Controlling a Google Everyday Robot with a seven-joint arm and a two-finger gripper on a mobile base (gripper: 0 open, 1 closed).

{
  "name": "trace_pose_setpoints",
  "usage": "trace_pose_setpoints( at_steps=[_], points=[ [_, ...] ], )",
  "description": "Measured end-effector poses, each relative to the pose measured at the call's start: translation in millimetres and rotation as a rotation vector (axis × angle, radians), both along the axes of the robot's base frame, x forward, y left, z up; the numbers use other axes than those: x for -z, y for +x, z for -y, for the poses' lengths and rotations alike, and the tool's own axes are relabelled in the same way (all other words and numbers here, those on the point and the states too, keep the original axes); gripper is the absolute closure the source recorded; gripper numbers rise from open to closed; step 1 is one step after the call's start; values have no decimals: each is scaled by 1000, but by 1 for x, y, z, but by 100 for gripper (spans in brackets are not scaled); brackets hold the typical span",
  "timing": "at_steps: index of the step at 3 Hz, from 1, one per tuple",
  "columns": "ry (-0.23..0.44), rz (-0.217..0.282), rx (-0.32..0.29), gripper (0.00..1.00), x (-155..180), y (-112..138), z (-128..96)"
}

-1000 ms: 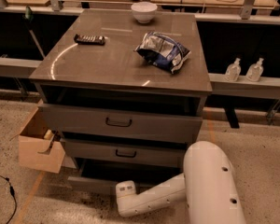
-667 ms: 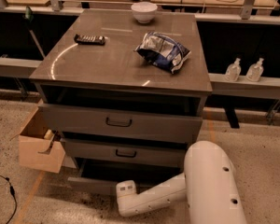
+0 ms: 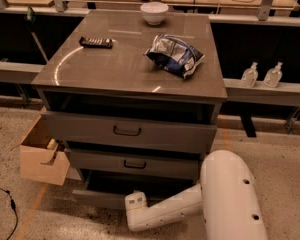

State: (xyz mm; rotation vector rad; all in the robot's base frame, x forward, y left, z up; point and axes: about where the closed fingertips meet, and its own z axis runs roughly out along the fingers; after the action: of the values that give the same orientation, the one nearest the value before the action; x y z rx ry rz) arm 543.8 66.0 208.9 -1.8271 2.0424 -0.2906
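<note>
A black cable [image 3: 8, 204] lies on the speckled floor, far left of the gripper. Up and left of the gripper stands an open cardboard box [image 3: 40, 160], square and matt tan, hard against the side of the cabinet [image 3: 115, 71], whose top is flat, glossy and grey-brown. On that top, high above and a little left of the gripper, lies a slim black remote [image 3: 96, 42].

The gripper [image 3: 135, 202] is low, near the floor, just at the front of the bottom drawer [image 3: 101, 198], which stands pulled out a little. Only a white, blocky end shows there; it is open, but I cannot tell whether it touches the drawer.

Straight above it are the middle drawer [image 3: 165, 165] and top drawer [image 3: 80, 129], plain grey fronts with dark bar handles. At the back of the top sits a round white bowl [image 3: 154, 12]. Up and right of the gripper lies a crumpled, shiny blue-and-silver bag [image 3: 175, 55]. The arm [image 3: 230, 199], a smooth, rounded white shell, runs right from the gripper. Two clear bottles [image 3: 250, 75] stand on a ledge, far up and right.
</note>
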Motion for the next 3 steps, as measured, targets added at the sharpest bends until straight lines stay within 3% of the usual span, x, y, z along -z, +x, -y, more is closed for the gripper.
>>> trace_pose_setpoints(
  at_steps=[1,2,3],
  points=[
    [5,-8,4,44,-3,-2,-1],
    [12,-25,3,58,-6,-6,-2],
    [22,-40,1,56,-9,-10,-5]
  ],
)
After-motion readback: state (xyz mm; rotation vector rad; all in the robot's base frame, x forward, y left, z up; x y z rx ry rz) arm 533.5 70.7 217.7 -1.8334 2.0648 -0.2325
